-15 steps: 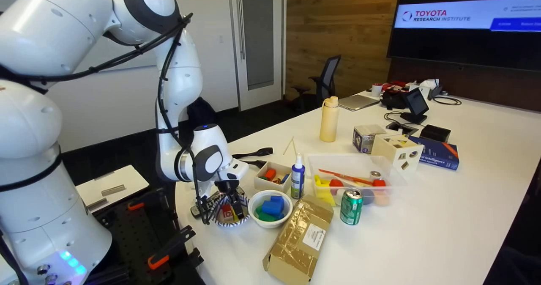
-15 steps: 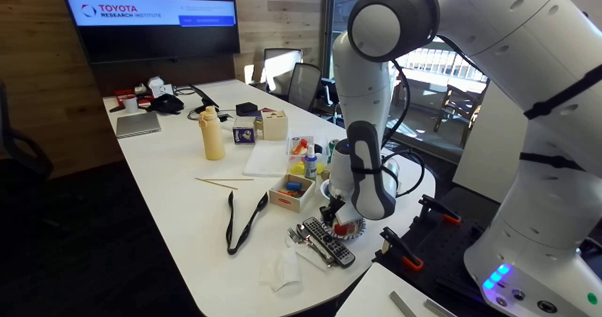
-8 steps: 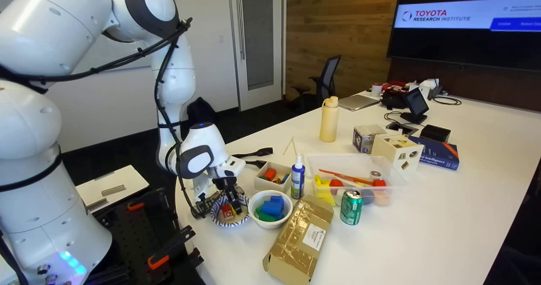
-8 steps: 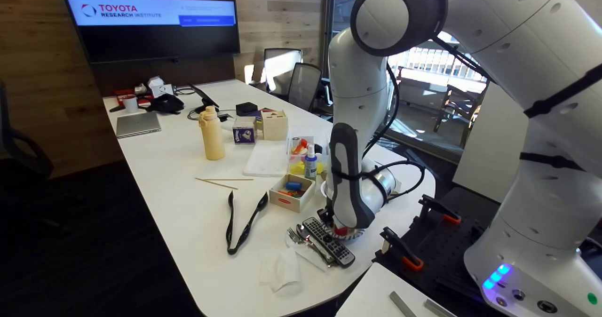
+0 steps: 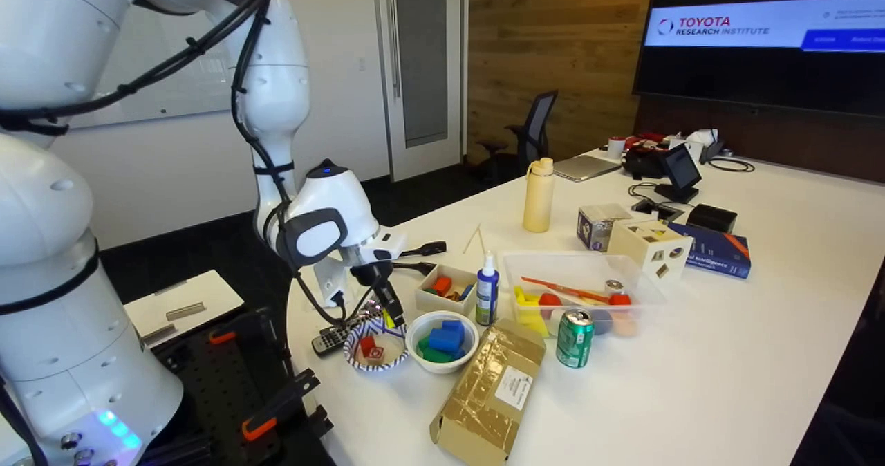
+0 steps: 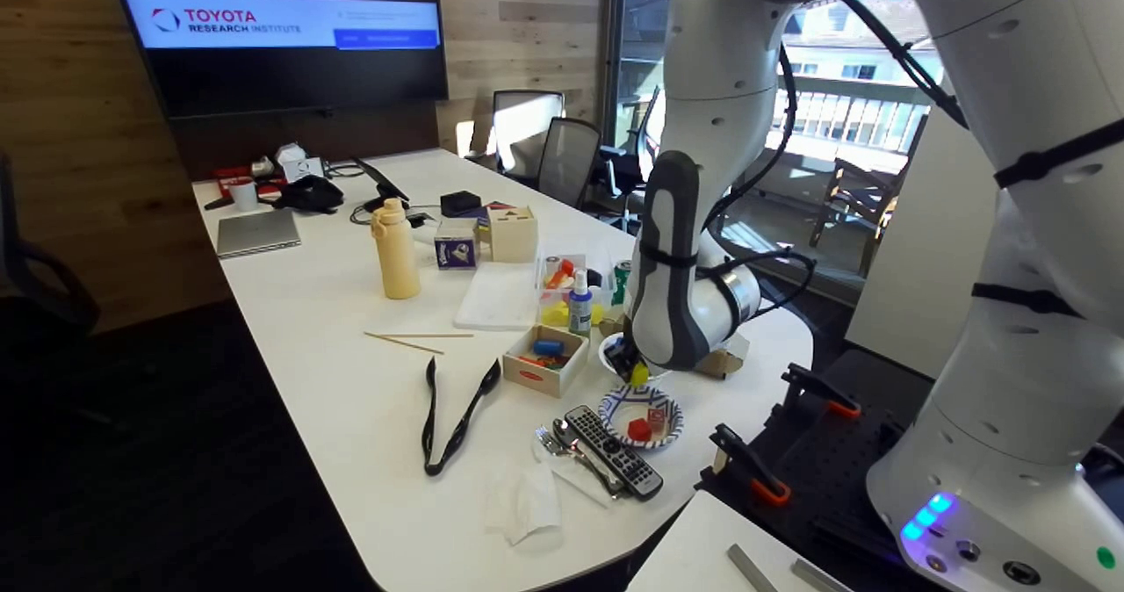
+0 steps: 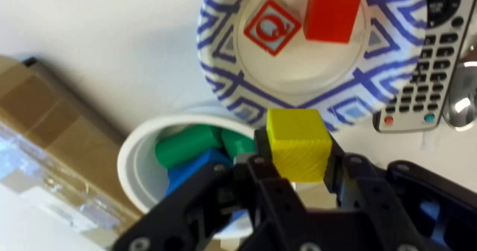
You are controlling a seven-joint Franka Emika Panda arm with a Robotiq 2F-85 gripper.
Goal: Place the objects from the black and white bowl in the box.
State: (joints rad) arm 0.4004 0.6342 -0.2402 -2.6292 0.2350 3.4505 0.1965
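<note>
While the gripper (image 7: 299, 146) is grasping a yellow block (image 7: 300, 159), it is hanging near the rim of the patterned bowl (image 7: 302, 72). Inside that bowl, lower than the gripper, a red block (image 7: 331, 16) and a block marked Q (image 7: 272, 26) are lying just beside each other. To the gripper's left in the wrist view, a white bowl (image 7: 144, 172) is holding blue and green blocks (image 7: 190, 146); to its right, a remote (image 7: 421, 79) is lying. Farther out, a wooden box (image 6: 531, 379) is standing open, and a clear plastic box (image 5: 553, 267) is standing beyond it.
</note>
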